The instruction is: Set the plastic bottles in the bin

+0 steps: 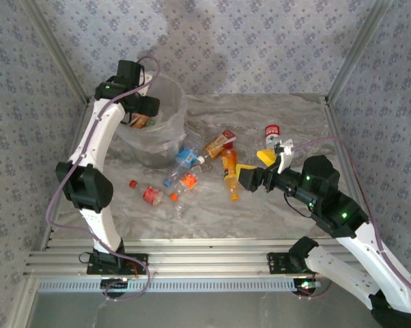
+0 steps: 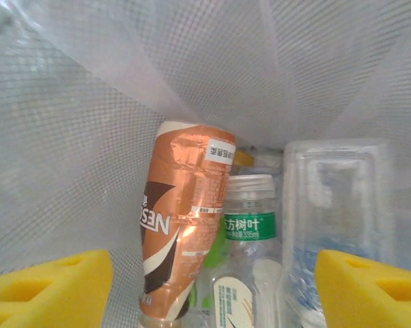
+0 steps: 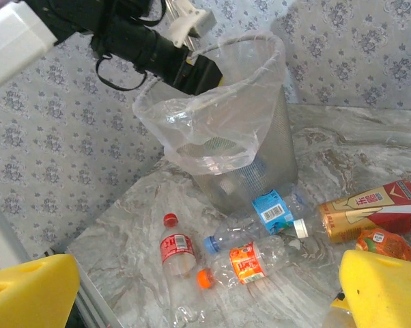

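Observation:
The bin (image 1: 166,133) stands at the back left with a clear liner over its rim (image 3: 192,113). My left gripper (image 1: 141,116) hangs inside its mouth, open (image 2: 212,297). Below its yellow fingers (image 2: 48,287) a brown-labelled bottle (image 2: 181,232), a green-labelled clear bottle (image 2: 250,222) and a clear crushed one (image 2: 335,205) lie loose in the bin. On the table lie red-labelled (image 3: 177,249), orange-labelled (image 3: 250,262) and blue-labelled (image 3: 274,210) bottles, plus an orange juice bottle (image 1: 229,171). My right gripper (image 1: 255,166) is open beside the juice bottle, holding nothing (image 3: 205,301).
A gold and red bottle lies right of the bin, and a red-labelled bottle (image 1: 272,131) sits behind my right gripper. A red-capped bottle lies on the marbled table (image 1: 287,225). Patterned walls close in three sides.

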`<action>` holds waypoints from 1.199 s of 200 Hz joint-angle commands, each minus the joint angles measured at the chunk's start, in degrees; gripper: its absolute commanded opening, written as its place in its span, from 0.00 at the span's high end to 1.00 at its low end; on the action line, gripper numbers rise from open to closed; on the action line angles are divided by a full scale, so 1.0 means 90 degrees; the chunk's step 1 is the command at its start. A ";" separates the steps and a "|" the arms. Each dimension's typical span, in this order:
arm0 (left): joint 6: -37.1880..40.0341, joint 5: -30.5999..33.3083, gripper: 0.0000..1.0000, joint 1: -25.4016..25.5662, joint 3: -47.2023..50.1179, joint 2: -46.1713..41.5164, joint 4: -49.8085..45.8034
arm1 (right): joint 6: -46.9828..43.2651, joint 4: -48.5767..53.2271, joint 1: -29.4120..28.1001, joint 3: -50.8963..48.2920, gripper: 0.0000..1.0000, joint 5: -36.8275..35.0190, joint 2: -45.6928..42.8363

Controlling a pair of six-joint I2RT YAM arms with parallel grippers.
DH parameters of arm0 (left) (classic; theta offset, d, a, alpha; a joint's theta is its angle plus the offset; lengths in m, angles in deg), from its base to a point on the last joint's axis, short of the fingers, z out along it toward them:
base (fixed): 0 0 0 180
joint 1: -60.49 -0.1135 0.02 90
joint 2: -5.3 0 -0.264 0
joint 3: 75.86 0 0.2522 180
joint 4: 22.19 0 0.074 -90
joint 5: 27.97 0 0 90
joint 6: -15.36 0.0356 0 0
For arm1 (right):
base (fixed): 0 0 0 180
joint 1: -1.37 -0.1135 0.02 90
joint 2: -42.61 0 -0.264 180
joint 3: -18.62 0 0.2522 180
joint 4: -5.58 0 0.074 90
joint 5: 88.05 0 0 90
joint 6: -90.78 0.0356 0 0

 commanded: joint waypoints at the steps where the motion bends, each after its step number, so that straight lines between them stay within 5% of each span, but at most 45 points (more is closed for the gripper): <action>1: -0.0282 -0.0437 0.19 -0.0030 -0.0217 -0.0634 -0.0097 | 0.0030 0.0144 -0.0027 -0.0039 0.00 0.0094 -0.0084; 62: -0.0458 -0.1160 0.01 0.0323 0.0506 -0.1856 0.0066 | 0.0066 0.0393 -0.0026 -0.0147 0.00 0.0367 -0.0029; 156: -0.0853 -0.1652 0.00 0.1816 0.3433 -0.3582 0.0504 | 0.0049 0.0519 -0.0019 -0.0232 0.00 0.0670 -0.0168; 240: -0.1311 -0.0902 0.05 0.3235 0.4598 -0.2998 0.0952 | 0.0064 0.0493 -0.0001 -0.0318 0.00 0.0454 -0.0252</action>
